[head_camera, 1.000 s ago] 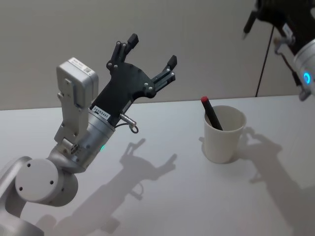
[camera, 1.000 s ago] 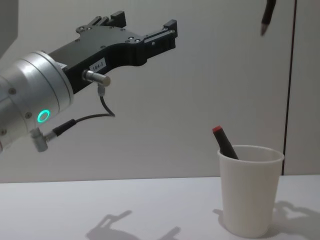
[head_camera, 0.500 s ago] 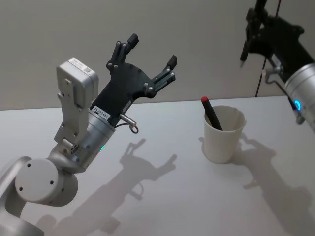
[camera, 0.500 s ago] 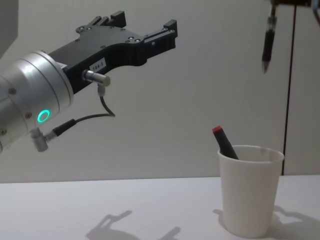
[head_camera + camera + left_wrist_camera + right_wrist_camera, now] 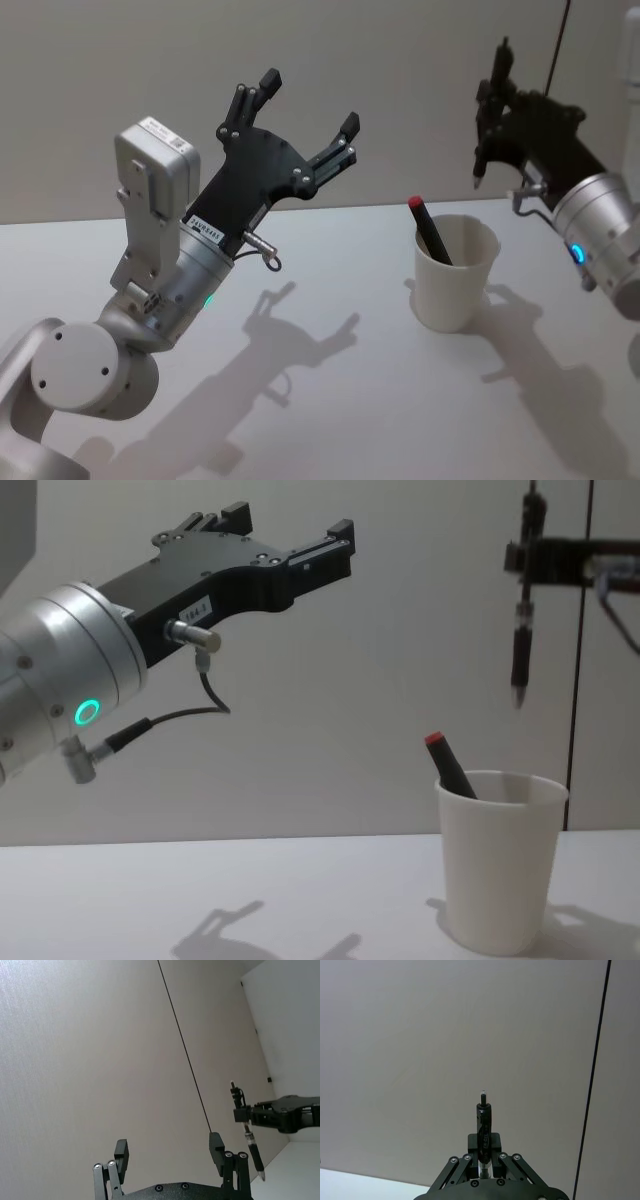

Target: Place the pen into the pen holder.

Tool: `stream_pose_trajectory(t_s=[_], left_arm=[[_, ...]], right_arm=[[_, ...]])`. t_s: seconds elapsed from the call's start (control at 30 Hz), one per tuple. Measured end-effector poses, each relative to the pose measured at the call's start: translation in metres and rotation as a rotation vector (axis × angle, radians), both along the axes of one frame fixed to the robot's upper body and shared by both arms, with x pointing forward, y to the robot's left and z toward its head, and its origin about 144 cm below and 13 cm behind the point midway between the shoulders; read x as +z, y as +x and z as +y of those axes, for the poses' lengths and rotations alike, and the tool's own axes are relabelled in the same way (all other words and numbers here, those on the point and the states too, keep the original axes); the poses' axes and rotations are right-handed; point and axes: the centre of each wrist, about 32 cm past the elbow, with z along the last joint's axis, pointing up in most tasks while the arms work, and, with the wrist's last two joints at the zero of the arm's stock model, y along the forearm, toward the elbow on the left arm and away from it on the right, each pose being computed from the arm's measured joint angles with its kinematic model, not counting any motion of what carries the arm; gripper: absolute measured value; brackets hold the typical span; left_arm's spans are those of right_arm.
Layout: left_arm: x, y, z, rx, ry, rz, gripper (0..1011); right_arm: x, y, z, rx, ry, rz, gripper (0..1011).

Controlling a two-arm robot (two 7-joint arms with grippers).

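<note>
While the right gripper [image 5: 488, 115] is pinching a slim black pen [image 5: 522, 630] upright between its fingers, tip down, the pen is hanging in the air above the plain white tapered paper cup [image 5: 499, 858] serving as the pen holder, which is standing on the pale grey worktop [image 5: 330, 400] toward its far right corner. A dark marker with a red cap [image 5: 448, 764] is already leaning inside the cup. The left gripper [image 5: 300, 135] is idling high over the left side of the worktop, its fingers spread and holding nothing.

Risk: in the chest view the pen tip is sitting some way above the cup's rim and slightly right of its centre, so an early release could strike the rim, bounce out or tip the light cup; the leaning marker is also narrowing the opening.

Compared with half a second ago, the right gripper has come lower and nearer the cup, the pen dropping with it; the left gripper is staying put.
</note>
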Motion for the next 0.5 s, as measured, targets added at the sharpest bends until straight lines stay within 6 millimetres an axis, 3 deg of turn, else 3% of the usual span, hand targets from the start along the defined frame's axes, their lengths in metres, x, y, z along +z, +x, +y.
stream_pose_trajectory(t_s=[0.5], left_arm=[[0.0,0.0,0.0,0.0,0.0,0.0,1001]], right_arm=[[-0.019,0.008,0.014,0.025,-0.024,0.074,130]])
